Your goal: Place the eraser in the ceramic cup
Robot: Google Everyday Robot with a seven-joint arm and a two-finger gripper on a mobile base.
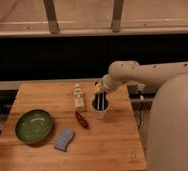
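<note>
The pincer (101, 98) hangs right over the cup (100, 107) with the eraser (101, 102) at its back rim, grip state unclear; lifting clear looks next.

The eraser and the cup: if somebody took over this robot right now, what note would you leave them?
Gripper: directly above the ceramic cup, at the back right of the wooden table; whether it is open or shut cannot be told.
Eraser: at the back rim of the cup, not inside it.
Done: eraser brought to the cup.
Left: confirm release, then lift the arm away.
Untouched: green bowl, blue sponge, white bottle, red pepper.
</note>
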